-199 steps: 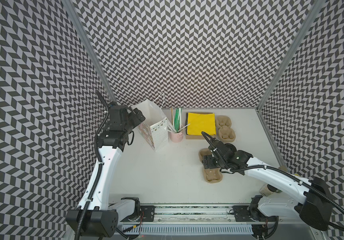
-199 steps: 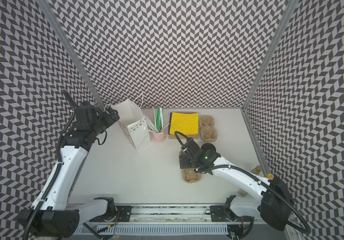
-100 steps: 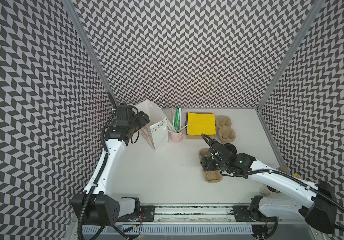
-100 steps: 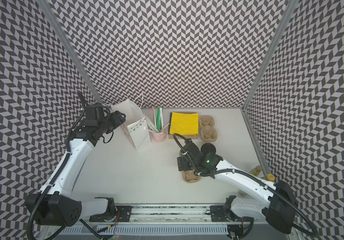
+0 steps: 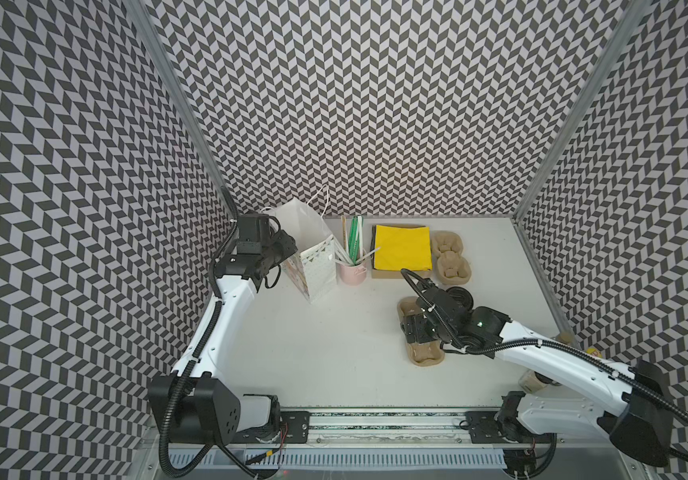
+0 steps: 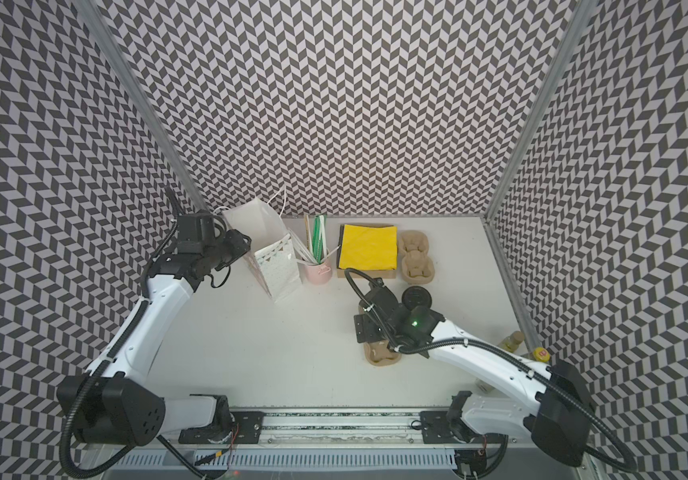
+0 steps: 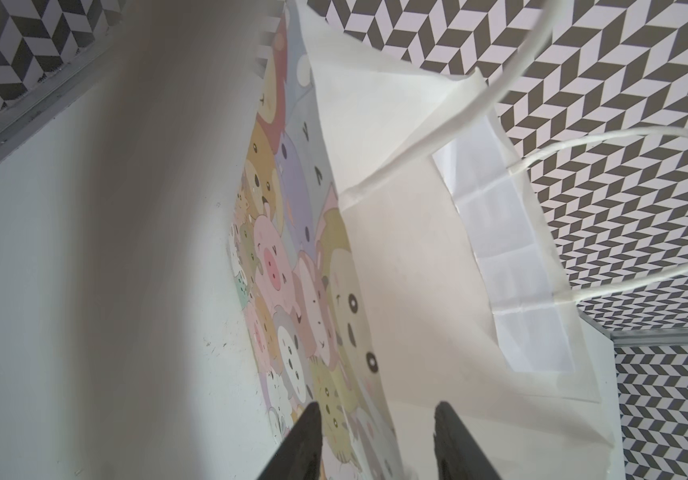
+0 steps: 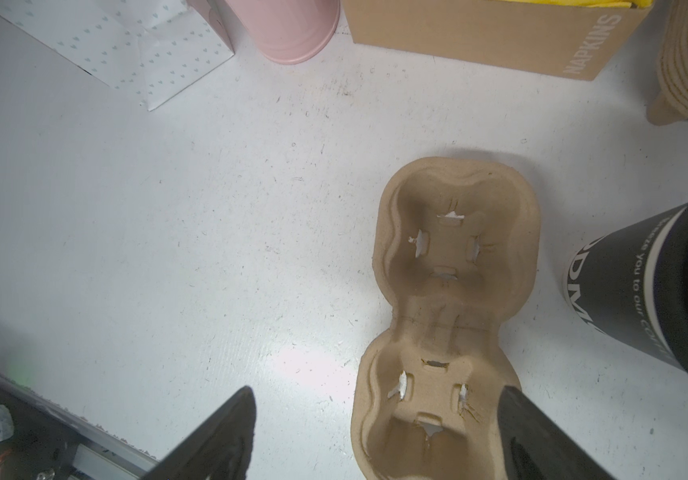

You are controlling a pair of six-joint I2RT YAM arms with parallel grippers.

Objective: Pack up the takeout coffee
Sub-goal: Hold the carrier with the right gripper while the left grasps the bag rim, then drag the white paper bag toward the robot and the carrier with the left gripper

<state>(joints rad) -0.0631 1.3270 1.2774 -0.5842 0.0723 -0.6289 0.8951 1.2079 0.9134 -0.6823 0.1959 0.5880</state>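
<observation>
The cell is boxed in on three sides by black-and-white chevron walls (image 5: 375,104). They have grey metal corner posts, and a metal rail (image 5: 375,428) carrying both arm bases runs along the near edge. The white worktop (image 5: 313,353) is scuffed and speckled close up.

A row of things hugs the far edge. From left to right there's a white paper bag with cartoon animals printed on it (image 5: 313,266), then a small pink cup of straws (image 5: 352,272). Next is a brown cardboard box marked NAPKINS with yellow napkins (image 5: 402,247), then a stack of tan pulp cup carriers (image 5: 450,257).

One tan two-well pulp carrier (image 5: 425,353) lies flat, right of the middle. The black paper cup with white lettering and a black lid (image 5: 458,297) stands upright at its far right end. It's just beside the carrier, with a sliver of worktop between them.

The right end effector (image 8: 375,436) hangs over the carrier's nearer well, spread wide and holding nothing. The left end effector (image 7: 375,440) is at the bag's left side. Its fingers are moderately apart and straddle the printed wall without pinching it.

Open room is the broad white stretch from the bag across the middle to the carrier, plus the whole near-left part. It's tighter on the right, where the arm lies low beside the metal edge strip.
</observation>
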